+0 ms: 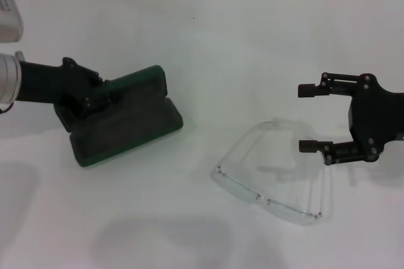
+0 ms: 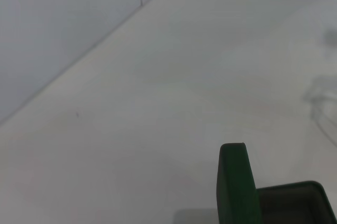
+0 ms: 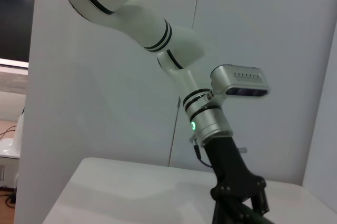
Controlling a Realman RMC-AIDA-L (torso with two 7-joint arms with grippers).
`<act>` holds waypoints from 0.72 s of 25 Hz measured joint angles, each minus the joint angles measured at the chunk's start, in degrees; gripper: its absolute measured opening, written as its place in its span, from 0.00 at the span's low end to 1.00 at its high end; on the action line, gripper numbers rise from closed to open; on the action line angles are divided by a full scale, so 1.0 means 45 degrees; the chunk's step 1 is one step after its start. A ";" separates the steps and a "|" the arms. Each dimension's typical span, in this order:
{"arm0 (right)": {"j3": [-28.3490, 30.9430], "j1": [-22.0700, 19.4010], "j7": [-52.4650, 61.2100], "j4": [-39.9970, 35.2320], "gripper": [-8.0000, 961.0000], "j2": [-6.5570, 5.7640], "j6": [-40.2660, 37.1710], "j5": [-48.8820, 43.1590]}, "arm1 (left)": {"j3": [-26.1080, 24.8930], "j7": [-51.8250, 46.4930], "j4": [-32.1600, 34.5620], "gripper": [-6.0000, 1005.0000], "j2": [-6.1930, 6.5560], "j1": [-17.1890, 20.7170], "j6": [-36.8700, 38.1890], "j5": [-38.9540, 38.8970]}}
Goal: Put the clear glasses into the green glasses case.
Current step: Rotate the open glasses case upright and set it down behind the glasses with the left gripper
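Clear glasses [image 1: 273,171] nearest camera, lying on white worktop [image 1: 240,41], arms unfolded. Green glasses case [image 1: 126,120] open, well left of them. Left tool [image 1: 95,95] at case lid; finger state: cannot tell. Right tool [image 1: 308,119] wide open, empty, just beside glasses' right arm.

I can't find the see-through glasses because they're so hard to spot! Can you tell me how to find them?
Look at the white table, then at the black right hand on the right side. The clear glasses lie on the table just beside it, nearer the robot. Unlike the dark green glasses case on the left, you can see straight through them.
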 joint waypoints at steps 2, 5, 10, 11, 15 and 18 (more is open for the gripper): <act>0.0001 -0.0022 -0.0024 0.0000 0.82 -0.0001 0.0000 0.0001 | 0.0000 0.0047 -0.0014 0.23 0.0004 -0.0053 0.0016 -0.0279; 0.0001 -0.0098 -0.0063 0.0001 0.82 -0.0002 -0.0001 0.0000 | -0.0001 0.0380 0.0001 0.21 0.0007 -0.0262 0.0018 -0.0566; -0.0048 -0.0207 -0.0200 0.0001 0.82 0.0036 -0.0002 0.0001 | -0.0001 0.1042 0.0448 0.20 0.0020 -0.0928 -0.0062 -0.0529; -0.0058 -0.0229 -0.0214 0.0001 0.82 0.0048 -0.0002 0.0001 | 0.0002 0.1129 0.0701 0.20 0.0041 -0.1165 -0.0138 -0.0391; -0.0066 -0.0429 -0.0452 0.0083 0.82 0.0106 -0.0003 0.0001 | 0.0013 0.1481 0.1651 0.20 0.0056 -0.1979 -0.1032 0.0028; -0.0094 -0.0663 -0.0657 0.0066 0.82 0.0186 -0.0022 -0.0001 | 0.0019 0.1757 0.2796 0.20 0.0038 -0.2446 -0.2499 0.0446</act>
